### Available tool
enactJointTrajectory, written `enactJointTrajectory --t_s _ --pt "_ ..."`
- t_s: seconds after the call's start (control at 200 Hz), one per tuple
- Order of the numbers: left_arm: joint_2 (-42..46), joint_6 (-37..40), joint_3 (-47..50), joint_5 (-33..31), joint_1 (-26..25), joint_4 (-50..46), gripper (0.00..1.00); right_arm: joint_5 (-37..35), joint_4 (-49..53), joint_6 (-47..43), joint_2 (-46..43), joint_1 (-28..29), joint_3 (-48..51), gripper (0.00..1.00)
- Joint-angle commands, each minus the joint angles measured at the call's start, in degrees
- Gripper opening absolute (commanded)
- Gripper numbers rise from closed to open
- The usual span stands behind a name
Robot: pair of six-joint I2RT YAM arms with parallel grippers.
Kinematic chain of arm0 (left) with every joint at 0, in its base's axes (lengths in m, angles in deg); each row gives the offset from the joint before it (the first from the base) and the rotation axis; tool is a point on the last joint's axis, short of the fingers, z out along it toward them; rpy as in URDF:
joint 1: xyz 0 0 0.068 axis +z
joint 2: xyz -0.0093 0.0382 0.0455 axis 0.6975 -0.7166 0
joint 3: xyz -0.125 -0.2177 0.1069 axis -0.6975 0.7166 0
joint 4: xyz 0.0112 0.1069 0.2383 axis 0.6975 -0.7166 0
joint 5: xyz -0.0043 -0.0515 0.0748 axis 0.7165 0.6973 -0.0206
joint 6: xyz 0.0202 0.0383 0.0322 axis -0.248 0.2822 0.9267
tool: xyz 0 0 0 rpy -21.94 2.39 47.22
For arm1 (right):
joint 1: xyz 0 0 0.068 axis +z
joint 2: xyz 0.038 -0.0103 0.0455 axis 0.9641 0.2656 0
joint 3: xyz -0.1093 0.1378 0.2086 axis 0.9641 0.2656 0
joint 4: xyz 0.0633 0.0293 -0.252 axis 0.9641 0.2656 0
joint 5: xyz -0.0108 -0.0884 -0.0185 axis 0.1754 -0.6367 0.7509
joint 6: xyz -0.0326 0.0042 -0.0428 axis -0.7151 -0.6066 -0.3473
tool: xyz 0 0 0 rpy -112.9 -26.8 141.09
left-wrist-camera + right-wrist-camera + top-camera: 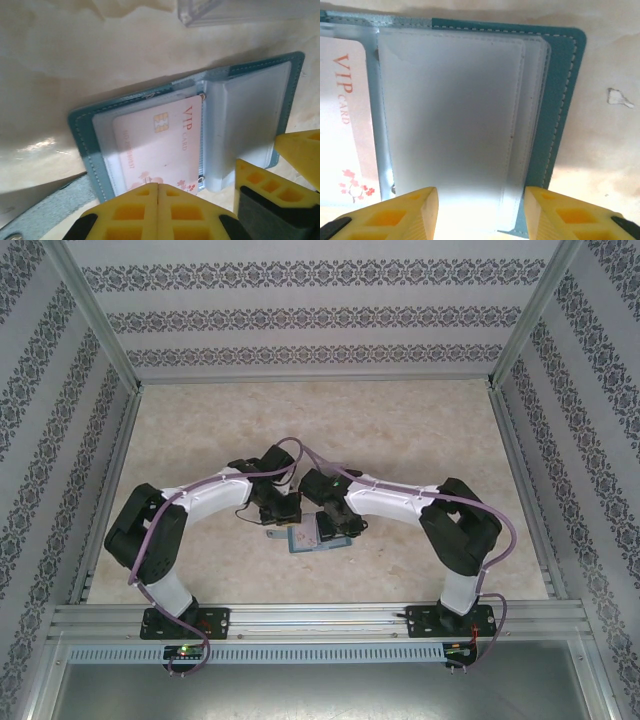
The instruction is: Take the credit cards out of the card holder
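Note:
The teal card holder [303, 543] lies open on the table between the two grippers. In the left wrist view its left panel [82, 130] holds a pale pink credit card [160, 145], printed VIP CARD, under a clear sleeve. My left gripper [158, 186] is shut, its tips at the near edge of that card. My right gripper [481, 200] is open over the right panel [562, 100], its fingers apart above the stack of frosted sleeves [455, 115]. The card's edge [345, 125] shows at the left there. Whether the frosted sleeves hold cards is hidden.
A clear plastic box [235, 10] lies just beyond the holder. The holder's strap tab [45, 210] trails off to the left. A small white scrap [620, 97] sits on the beige tabletop [400, 430]. Aluminium rails and patterned walls enclose the table.

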Motion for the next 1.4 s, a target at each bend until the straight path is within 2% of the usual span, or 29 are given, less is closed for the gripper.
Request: enactJointTrajectory --t_s 0.0,0.385,0.605,0.779,1.144,1.394 --pt "-1.1 -0.5 -0.5 0.5 -1.1 0.1 0.0 -1.5 1.6 0.7 -3.0 -0.2 0.5 0.49" --pt "-2.7 0.1 0.6 -1.7 -1.3 -0.2 0.0 3.7 -3.5 1.4 -4.5 -0.8 1.7 0.48" --pt "-2.9 0.2 1.5 -2.5 -1.3 -0.4 0.0 1.8 -1.9 1.2 -4.9 -0.9 1.6 0.48" --pt "-3.1 0.3 1.6 -2.6 -1.3 -0.6 0.0 -1.5 0.3 0.5 -4.1 -1.3 1.9 0.44" --pt "-3.1 0.6 1.9 -2.7 -1.3 -1.1 0.0 -2.7 -1.4 0.0 0.0 -2.7 6.0 0.44" --pt "-3.0 0.5 2.3 -2.9 -1.4 -1.1 0.0 -3.2 0.1 -0.4 -1.7 -2.8 5.5 0.44"
